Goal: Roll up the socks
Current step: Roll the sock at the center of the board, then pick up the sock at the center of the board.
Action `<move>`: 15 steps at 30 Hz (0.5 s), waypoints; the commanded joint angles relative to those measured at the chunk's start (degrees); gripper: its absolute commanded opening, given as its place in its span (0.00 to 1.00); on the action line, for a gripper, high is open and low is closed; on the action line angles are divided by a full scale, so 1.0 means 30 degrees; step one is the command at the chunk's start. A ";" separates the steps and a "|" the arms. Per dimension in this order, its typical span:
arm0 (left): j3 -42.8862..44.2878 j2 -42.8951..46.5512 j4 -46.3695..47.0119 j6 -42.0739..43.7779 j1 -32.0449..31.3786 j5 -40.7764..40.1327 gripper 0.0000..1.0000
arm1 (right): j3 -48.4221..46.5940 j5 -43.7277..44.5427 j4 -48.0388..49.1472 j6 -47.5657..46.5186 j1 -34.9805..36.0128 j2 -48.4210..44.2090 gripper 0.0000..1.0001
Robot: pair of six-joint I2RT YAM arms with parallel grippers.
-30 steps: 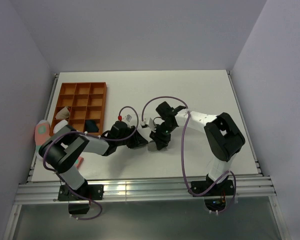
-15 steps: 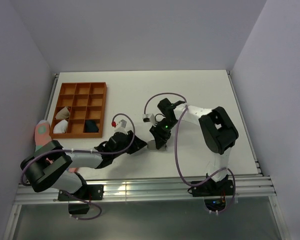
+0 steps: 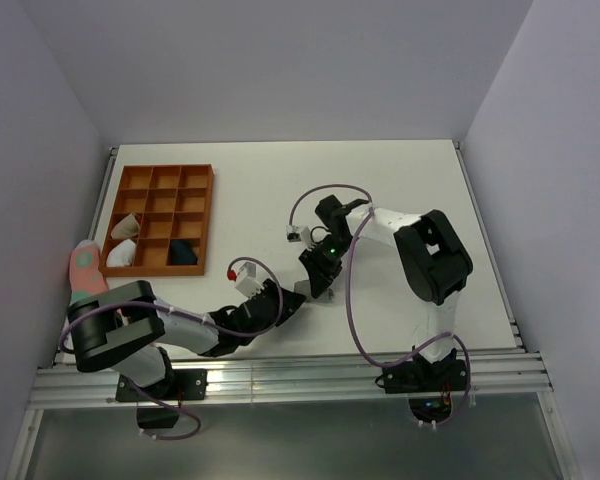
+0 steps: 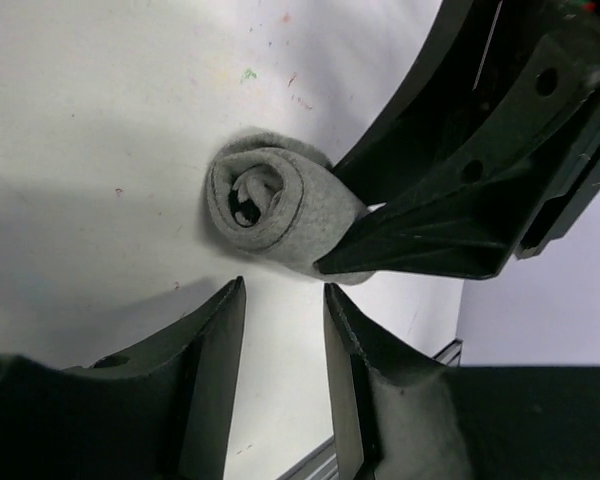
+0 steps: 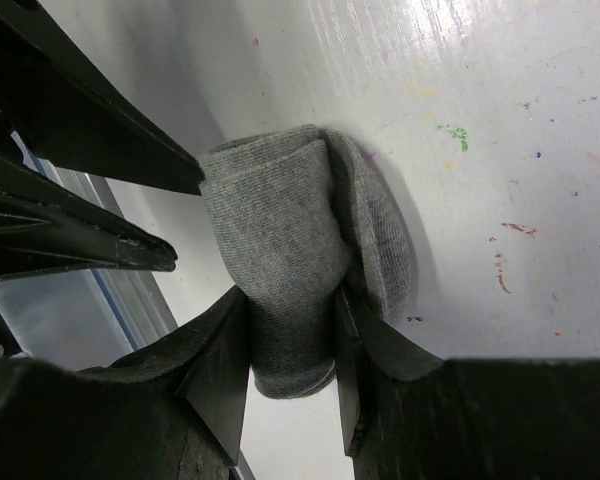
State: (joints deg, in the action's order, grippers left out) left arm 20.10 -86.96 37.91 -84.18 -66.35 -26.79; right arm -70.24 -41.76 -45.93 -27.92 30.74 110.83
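Note:
The grey sock (image 5: 280,250) is rolled into a tight bundle on the white table; its spiral end shows in the left wrist view (image 4: 270,205). My right gripper (image 5: 290,310) is shut on the roll, one finger on each side, and also shows in the top view (image 3: 315,280). My left gripper (image 4: 283,292) is open and empty, just short of the roll, low near the table's front in the top view (image 3: 280,305). The navy sock with its patch is not identifiable; a dark bundle (image 3: 183,250) lies in a tray cell.
An orange compartment tray (image 3: 165,176) stands at the back left, with pale rolled bundles (image 3: 123,228) in its left cells. A pink sock with a teal spot (image 3: 83,268) lies off the tray's left. The table's front rail (image 3: 280,375) is close behind the left gripper.
My left gripper has drawn back from the grey roll toward the table's front edge and is now clear of it. My right gripper has stayed on the roll.

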 commanded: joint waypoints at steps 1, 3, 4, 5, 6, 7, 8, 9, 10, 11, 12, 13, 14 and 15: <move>-0.0165 -0.0602 0.2564 -0.2114 -0.0589 -0.2700 0.43 | 0.0913 0.2816 -0.0568 -0.0419 0.0153 0.1759 0.25; -0.0225 -0.1480 0.3588 -0.2262 -0.0648 -0.2849 0.43 | 0.0854 0.2816 -0.0685 -0.0477 0.0124 0.1730 0.25; -0.0167 -0.2179 0.4290 -0.2465 -0.0677 -0.2907 0.44 | 0.0767 0.2758 -0.0772 -0.0536 0.0124 0.1788 0.25; -0.0224 -0.2563 0.4819 -0.2699 -0.0677 -0.3081 0.44 | 0.0708 0.2699 -0.0947 -0.0594 0.0124 0.1760 0.25; -0.0283 -0.2944 0.5462 -0.2875 -0.0735 -0.3286 0.44 | 0.0591 0.2670 -0.1007 -0.0624 0.0095 0.1817 0.25; -0.0399 -0.3702 0.6629 -0.2964 -0.0823 -0.3433 0.44 | 0.0503 0.2582 -0.1095 -0.0682 0.0095 0.1818 0.25; -0.0371 -0.4057 0.6843 -0.3545 -0.0853 -0.3522 0.44 | 0.0444 0.2523 -0.1269 -0.0712 0.0095 0.1847 0.25; -0.0342 -0.4351 0.6903 -0.3812 -0.0882 -0.3581 0.45 | 0.0328 0.2436 -0.1358 -0.0712 0.0095 0.1905 0.25; -0.0429 -0.4876 0.7542 -0.4075 -0.0882 -0.3668 0.44 | 0.0181 0.2290 -0.1475 -0.0770 0.0066 0.1964 0.25; -0.0488 -0.5113 0.8013 -0.4078 -0.0882 -0.3814 0.45 | 0.0093 0.2230 -0.1621 -0.0771 0.0065 0.1993 0.25; -0.0575 -0.5290 0.8278 -0.4223 -0.0911 -0.3903 0.45 | -0.0024 0.2201 -0.1652 -0.0771 0.0065 0.2023 0.25; -0.0721 -0.5552 0.8571 -0.4369 -0.0941 -0.4048 0.45 | -0.0083 0.2113 -0.1739 -0.0829 0.0036 0.2052 0.25; -0.0752 -0.5671 0.9241 -0.4313 -0.0970 -0.4137 0.45 | -0.0113 0.1997 -0.1827 -0.0829 0.0036 0.2081 0.25; -0.0781 -0.5701 0.9335 -0.4399 -0.0999 -0.4283 0.45 | -0.0229 0.1850 -0.1944 -0.0887 0.0036 0.2082 0.24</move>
State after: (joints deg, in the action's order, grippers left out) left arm 18.48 -102.87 59.57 -94.98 -69.06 -35.90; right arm -72.75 -42.65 -49.01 -28.21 30.35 112.88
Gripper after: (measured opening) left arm 0.452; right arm 0.409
